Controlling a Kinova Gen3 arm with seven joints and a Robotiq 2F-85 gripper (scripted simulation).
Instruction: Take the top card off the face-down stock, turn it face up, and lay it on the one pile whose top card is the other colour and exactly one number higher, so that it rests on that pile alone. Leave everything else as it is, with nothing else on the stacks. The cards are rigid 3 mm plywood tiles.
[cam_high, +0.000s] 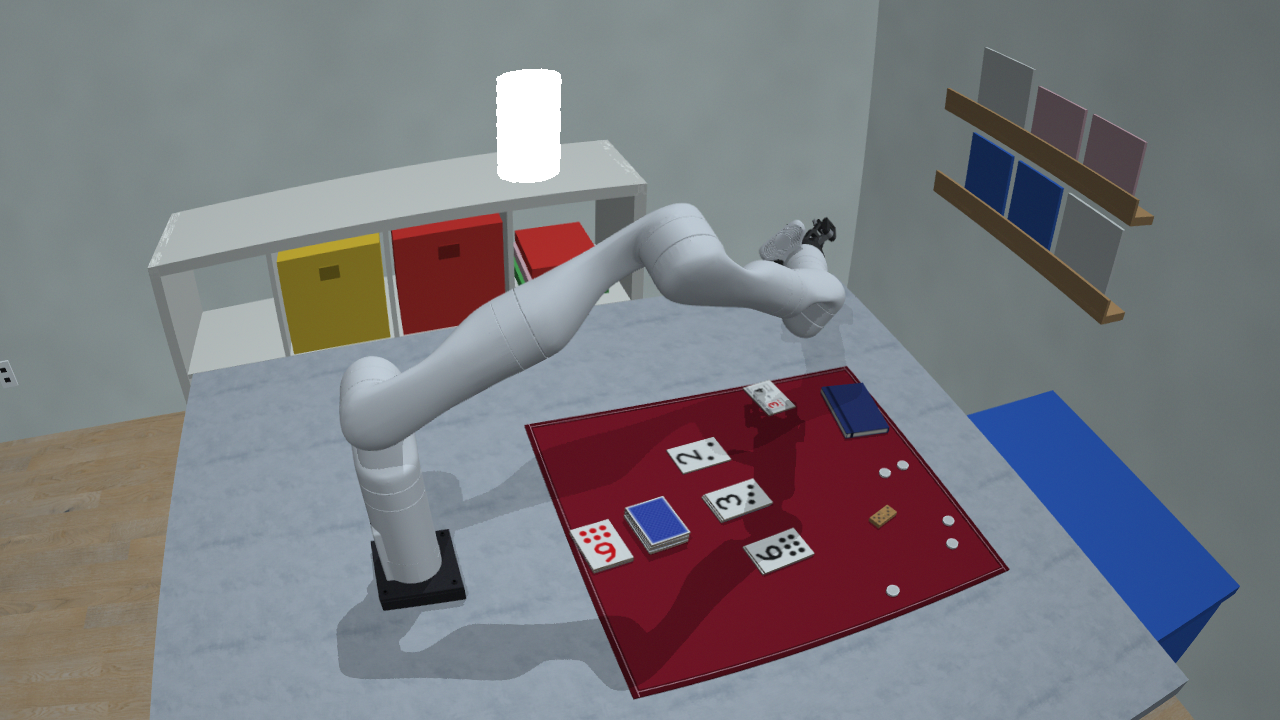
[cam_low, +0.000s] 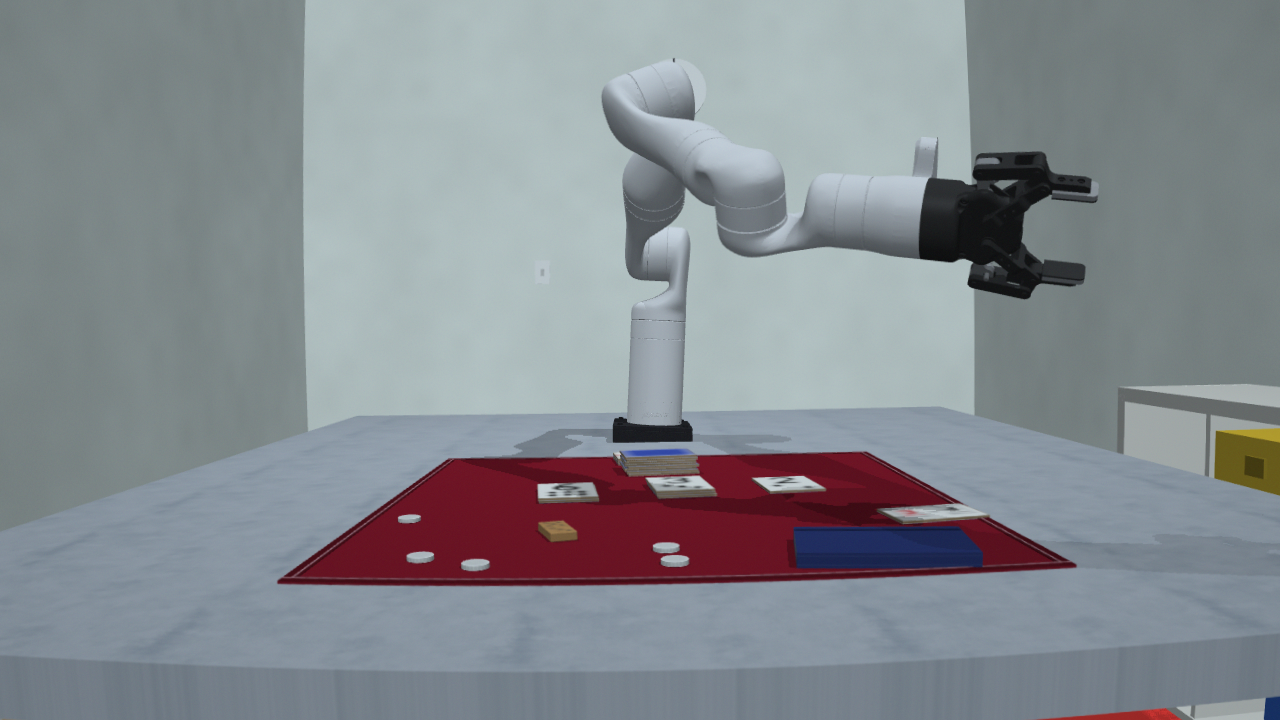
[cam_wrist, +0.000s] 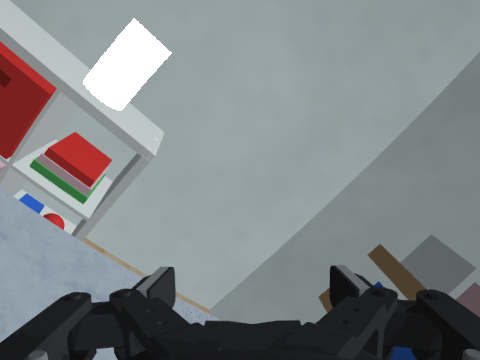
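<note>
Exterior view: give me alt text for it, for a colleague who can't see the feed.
The robot arm holds its open, empty claw high in the air, off to the right of the red mat. On the mat lie the blue-backed stock, several face-up cards, white discs, a small wooden tile and a blue book.
</note>
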